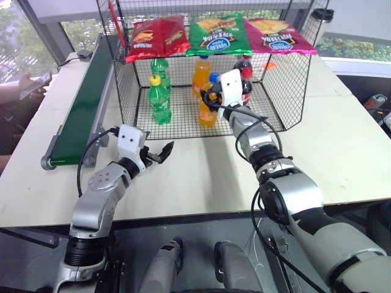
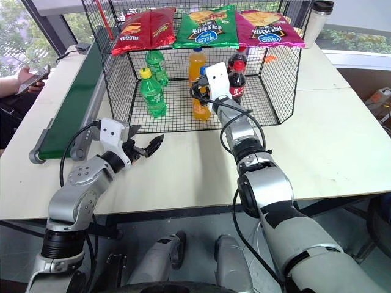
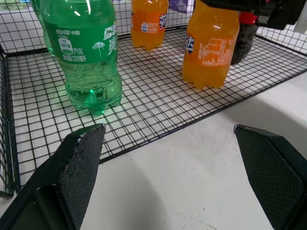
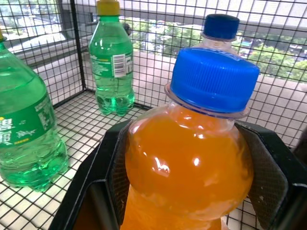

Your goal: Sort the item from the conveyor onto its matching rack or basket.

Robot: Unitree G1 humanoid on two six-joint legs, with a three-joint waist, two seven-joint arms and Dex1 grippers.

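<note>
The wire-mesh cage [image 1: 287, 91], upper centre of the head view, holds two green soda bottles [image 1: 160, 97], an orange bottle [image 1: 201, 73] at the back and two cola bottles [image 1: 244, 76]. Three chip bags [image 1: 217, 33] lie on top. The right gripper [image 1: 212, 97] pinches the orange soda bottle [image 4: 187, 163] upright on the cage floor near the front edge. The left gripper [image 1: 160, 152], jaws spread, hovers over the table [image 1: 342, 152] at lower left. The conveyor [image 1: 82, 110] lies at left.

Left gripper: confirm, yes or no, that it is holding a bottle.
No. The left gripper hangs open and empty over the table, outside the black wire cage.
</note>
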